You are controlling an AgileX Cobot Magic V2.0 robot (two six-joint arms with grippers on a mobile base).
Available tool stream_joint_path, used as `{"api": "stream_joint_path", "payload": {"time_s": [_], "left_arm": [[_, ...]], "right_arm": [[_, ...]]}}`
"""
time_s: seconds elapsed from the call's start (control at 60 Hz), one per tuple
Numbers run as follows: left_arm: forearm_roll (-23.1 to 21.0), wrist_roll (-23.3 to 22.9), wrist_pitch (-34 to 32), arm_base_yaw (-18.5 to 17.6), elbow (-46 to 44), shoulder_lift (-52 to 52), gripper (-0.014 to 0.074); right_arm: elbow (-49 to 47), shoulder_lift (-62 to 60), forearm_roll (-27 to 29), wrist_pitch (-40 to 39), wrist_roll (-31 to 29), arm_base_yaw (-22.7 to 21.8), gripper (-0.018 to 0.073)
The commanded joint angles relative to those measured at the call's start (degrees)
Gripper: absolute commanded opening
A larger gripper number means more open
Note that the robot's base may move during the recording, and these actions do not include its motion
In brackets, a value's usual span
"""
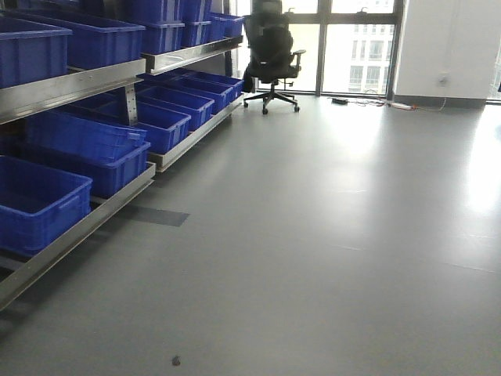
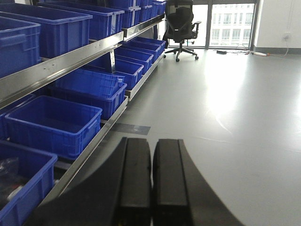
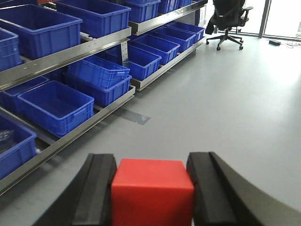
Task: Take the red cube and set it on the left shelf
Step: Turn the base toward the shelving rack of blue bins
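Well, my right jaws are closed on the red cube [image 3: 153,190], pressing its two opposite flat sides, so it sits square between them above the floor [image 3: 225,108]. It looks stiff, smooth and probably light. Those flat faces are the right hold, though a slick skin could slip if I ease off. My left jaws are pressed together, holding nothing. To my left runs the metal shelf [image 3: 70,55], crowded with blue bins [image 3: 56,106], so bare room looks scarce. The floor is grey, glossy and open, and a chair [image 3: 228,19] stands far off.
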Motion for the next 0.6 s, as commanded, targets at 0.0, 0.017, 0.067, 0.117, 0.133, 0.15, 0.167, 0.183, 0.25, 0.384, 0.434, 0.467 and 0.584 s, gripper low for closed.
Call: {"api": "stream_joint_path", "payload": {"time_s": [0.0,0.017,0.067,0.117,0.133,0.15,0.167,0.183,0.25,0.384,0.434,0.467,0.584], "left_arm": [[-0.2,0.0,-4.9,0.0,1.4,-0.9,0.0101],[-0.2,0.0,-4.9,0.0,1.4,-0.9,0.0101],[-0.2,0.0,-4.9,0.0,1.4,-0.9,0.0101],[-0.2,0.0,-4.9,0.0,1.4,-0.9,0.0101],[-0.2,0.0,-4.9,0.0,1.4,-0.9,0.0101],[-0.2,0.0,-4.9,0.0,1.4,-0.9,0.0101],[-0.2,0.0,-4.9,0.0,1.4,-0.9,0.0101],[-0.2,0.0,-4.9,0.0,1.4,-0.9,0.0101],[-0.2,0.0,-4.9,0.0,1.4,-0.9,0.0101],[-0.2,0.0,-4.9,0.0,1.4,-0.9,0.0101],[-0.2,0.0,-4.9,0.0,1.4,-0.9,0.0101],[-0.2,0.0,-4.9,0.0,1.4,-0.9,0.0101],[-0.2,0.0,-4.9,0.0,1.4,-0.9,0.0101]], "right_arm": [[-1.5,0.7,-0.4,-5.1,-0.1,-0.4,0.0057],[-1.5,0.7,-0.4,-5.1,-0.1,-0.4,0.0057],[-1.5,0.7,-0.4,-5.1,-0.1,-0.4,0.0057],[-1.5,0.7,-0.4,-5.1,-0.1,-0.4,0.0057],[-1.5,0.7,-0.4,-5.1,-0.1,-0.4,0.0057],[-1.5,0.7,-0.4,-5.1,-0.1,-0.4,0.0057],[-1.5,0.7,-0.4,-5.1,-0.1,-0.4,0.0057],[-1.5,0.7,-0.4,-5.1,-0.1,-0.4,0.0057],[-1.5,0.7,-0.4,-5.1,-0.1,-0.4,0.0057],[-1.5,0.7,-0.4,-5.1,-0.1,-0.4,0.0057],[-1.5,0.7,-0.4,-5.1,-0.1,-0.4,0.0057],[-1.5,0.7,-0.4,-5.1,-0.1,-0.4,0.0057],[-1.5,0.7,-0.4,-5.1,-0.1,-0.4,0.0057]]}}
